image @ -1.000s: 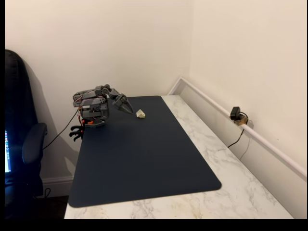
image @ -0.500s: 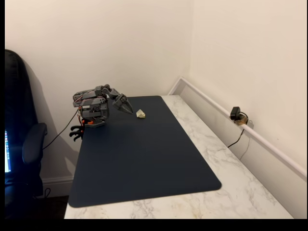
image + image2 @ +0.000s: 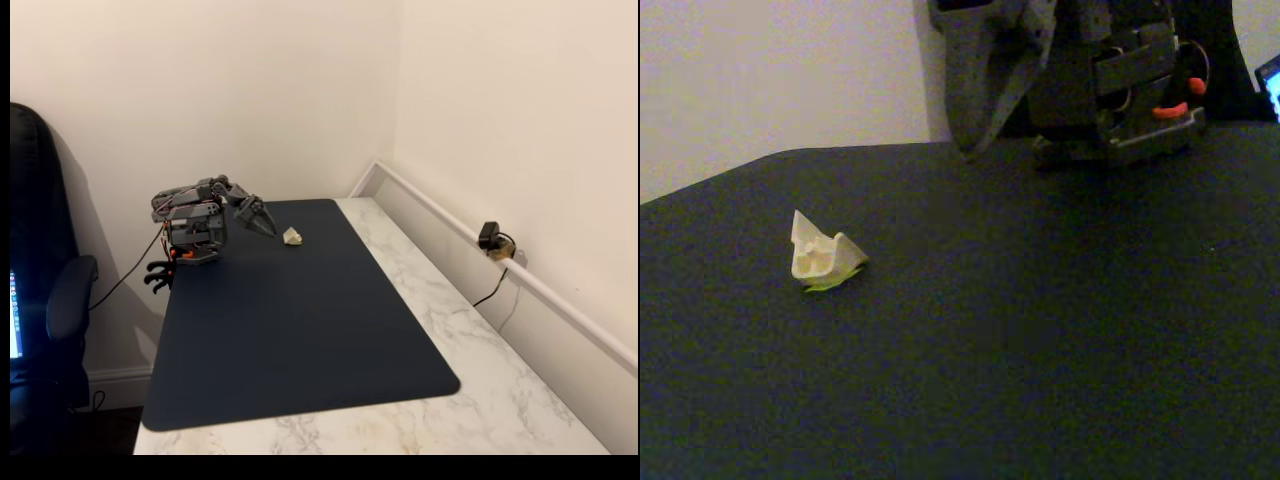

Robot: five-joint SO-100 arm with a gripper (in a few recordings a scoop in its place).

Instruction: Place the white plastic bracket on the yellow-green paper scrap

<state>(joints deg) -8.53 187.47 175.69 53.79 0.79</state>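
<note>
Hanging just above the dark mat point(image 3: 300, 330) near its far left corner, the gripper point(image 3: 262, 224) is folded back close to the arm's base point(image 3: 193, 232), tips pointing down toward the mat; its fingers point(image 3: 985, 100) sit close together with nothing between them, closed as far as can be seen. The white plastic bracket point(image 3: 820, 255) lies on the mat near the tips, apart from them. A sliver of yellow-green paper scrap point(image 3: 828, 284) shows under the bracket's lower edge, touching it. The mat covers a marble table point(image 3: 450, 320).
</note>
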